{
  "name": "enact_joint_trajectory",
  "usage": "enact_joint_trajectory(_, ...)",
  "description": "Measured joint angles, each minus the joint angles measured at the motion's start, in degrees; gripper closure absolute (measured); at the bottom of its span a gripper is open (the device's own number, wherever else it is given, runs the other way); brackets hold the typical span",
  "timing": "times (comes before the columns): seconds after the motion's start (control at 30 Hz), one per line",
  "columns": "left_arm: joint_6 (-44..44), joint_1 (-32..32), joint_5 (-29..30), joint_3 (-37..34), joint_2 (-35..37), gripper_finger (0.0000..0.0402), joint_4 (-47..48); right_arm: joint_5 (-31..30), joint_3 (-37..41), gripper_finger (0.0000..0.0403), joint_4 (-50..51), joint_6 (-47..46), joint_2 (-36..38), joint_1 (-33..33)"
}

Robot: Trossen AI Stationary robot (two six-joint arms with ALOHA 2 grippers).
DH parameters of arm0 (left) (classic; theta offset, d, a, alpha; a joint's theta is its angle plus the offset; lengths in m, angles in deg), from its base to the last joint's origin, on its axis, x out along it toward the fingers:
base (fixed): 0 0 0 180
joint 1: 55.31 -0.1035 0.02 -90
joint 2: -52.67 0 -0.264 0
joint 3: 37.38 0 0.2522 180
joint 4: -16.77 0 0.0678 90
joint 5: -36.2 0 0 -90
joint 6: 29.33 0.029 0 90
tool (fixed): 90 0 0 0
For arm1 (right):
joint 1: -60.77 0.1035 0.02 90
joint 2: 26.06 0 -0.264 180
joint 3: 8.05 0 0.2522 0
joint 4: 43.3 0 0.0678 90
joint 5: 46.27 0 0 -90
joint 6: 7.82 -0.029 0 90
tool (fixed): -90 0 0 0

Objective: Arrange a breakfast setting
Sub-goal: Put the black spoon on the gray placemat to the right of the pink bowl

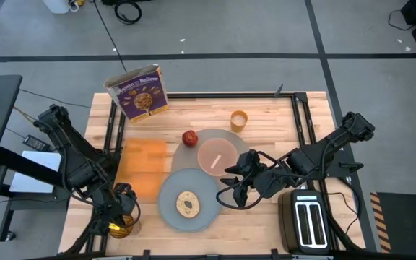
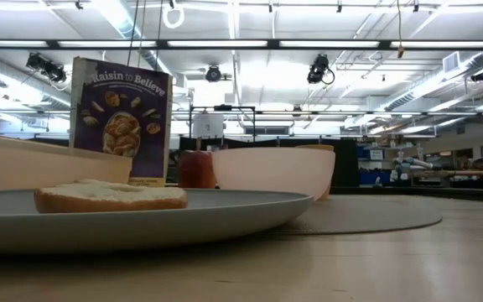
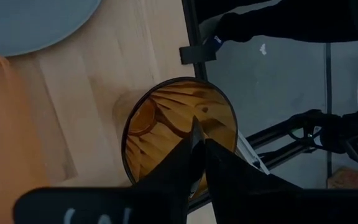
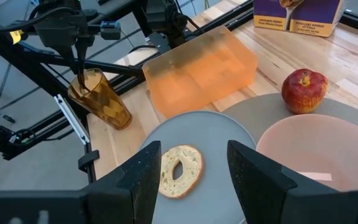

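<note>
The toast (image 1: pixel 188 204) lies flat on the grey plate (image 1: pixel 170 195), near the bench's front edge and about midway along it. It is a pale, roundish slice with a browner crust and a dark hollow in its middle; its slightly longer axis runs roughly front to back on the bench. The plate overlaps the front edge of the round mat (image 1: pixel 248 148). On the mat sits the pink bowl (image 1: pixel 216 155), with a pale strip inside it. The red apple (image 1: pixel 189 138) stands upright, stem up, at the mat's left rim just beside the bowl. The orange cup (image 1: pixel 238 120) stands behind the mat, toward the bench's back edge.

The right hand (image 4: pixel 191 171) hovers over the mat, just right of the plate, its fingers (image 4: pixel 143 174) spread and holding nothing. The left hand (image 1: pixel 121 217) is at the front left corner, its fingers (image 3: pixel 194 146) nearly clenched, with their tips at the rim of an amber ribbed glass (image 4: pixel 101 99); whether they grip it cannot be told.

An orange plastic box (image 1: pixel 143 166) lies left of the plate, a cereal box (image 1: pixel 139 92) stands at the back left corner, and a black toaster (image 1: pixel 305 220) sits at the front right corner. The bench (image 1: pixel 266 108) is pale wood. Beyond it are a grey floor, ceiling lights and rigging.
</note>
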Motion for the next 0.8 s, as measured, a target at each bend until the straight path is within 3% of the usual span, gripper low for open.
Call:
enact_joint_trajectory(0.33,-0.21,0.00,-0.74,0.07,0.09,0.0380,-0.27,-0.04,0.00,0.0211,-0.02,0.20,0.00,0.00)
enact_joint_trajectory(0.8,-1.53,-0.76,-0.22,3.06,0.67,0.0383,1.51,-0.11,0.00,0.0211,-0.04,0.20,0.00,0.00)
